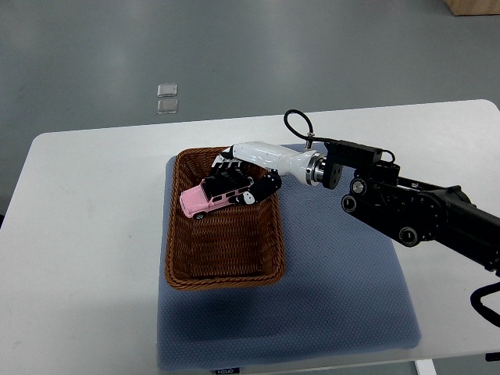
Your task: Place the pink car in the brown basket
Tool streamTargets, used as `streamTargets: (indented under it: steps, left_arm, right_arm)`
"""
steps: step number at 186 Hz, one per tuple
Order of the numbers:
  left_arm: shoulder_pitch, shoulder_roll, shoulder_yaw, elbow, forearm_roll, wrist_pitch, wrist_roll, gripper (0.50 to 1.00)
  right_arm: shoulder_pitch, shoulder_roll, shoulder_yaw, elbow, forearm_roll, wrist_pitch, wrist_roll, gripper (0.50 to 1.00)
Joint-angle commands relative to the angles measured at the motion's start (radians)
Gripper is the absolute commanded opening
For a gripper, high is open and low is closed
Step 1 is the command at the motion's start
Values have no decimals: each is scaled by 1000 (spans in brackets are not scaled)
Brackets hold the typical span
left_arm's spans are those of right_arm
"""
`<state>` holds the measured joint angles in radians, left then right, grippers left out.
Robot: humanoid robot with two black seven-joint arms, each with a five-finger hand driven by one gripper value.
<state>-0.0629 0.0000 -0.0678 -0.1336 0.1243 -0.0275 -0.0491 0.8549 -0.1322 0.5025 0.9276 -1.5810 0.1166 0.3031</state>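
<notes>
We reach our right hand [248, 173] into the brown basket [223, 269], fingers clasped around the pink car [209, 198] to set it down inside.

The brown basket [223, 258] is woven wicker, rough and ribbed, matt all over. Inside it the pink car [212, 196] looks like glossy painted plastic or metal — I cannot tell which. Over the basket's far end, the right hand [248, 173] has a smooth, shiny white shell with black fingers. Under the basket lies a blue mat [344, 297] — finely dimpled cloth or foam, on a smooth matt white table [78, 234].
</notes>
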Motion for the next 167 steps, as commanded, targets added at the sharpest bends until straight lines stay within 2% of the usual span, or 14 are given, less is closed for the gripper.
streamTargets:
  steps: [1,2,6,20,31,45,101,167]
  left_arm:
    - [0,0,0,0,0,0,0,1000]
    - [0,0,0,0,0,0,0,1000]
    - [0,0,0,-1,0,0,0,1000]
    - [0,0,0,-1,0,0,0,1000]
    - [0,0,0,-1,0,0,0,1000]
    - [0,0,0,-1,0,0,0,1000]
    - [0,0,-1,0,0,0,0,1000]
    - [0,0,-4,0,0,0,0,1000]
  right_arm:
    - [-2,2,-1,-6,3,-51,-2,637]
    - [-2,3,-2,-7,3,-57,-2,658]
    - [-2,3,-2,-7,4,-67,-2,684]
    - [-2,-1,-2,-7,4,-80,-2,735]
    - [-4,-4,-1,-7,4,-83,-4,805]
    - [-7,-6,2,-7,4,-84,-2,856]
    - [-42,-15,67,-6,26,-103,-2,860]
    - [-201,-26,438,-36,268,-117,-18,860]
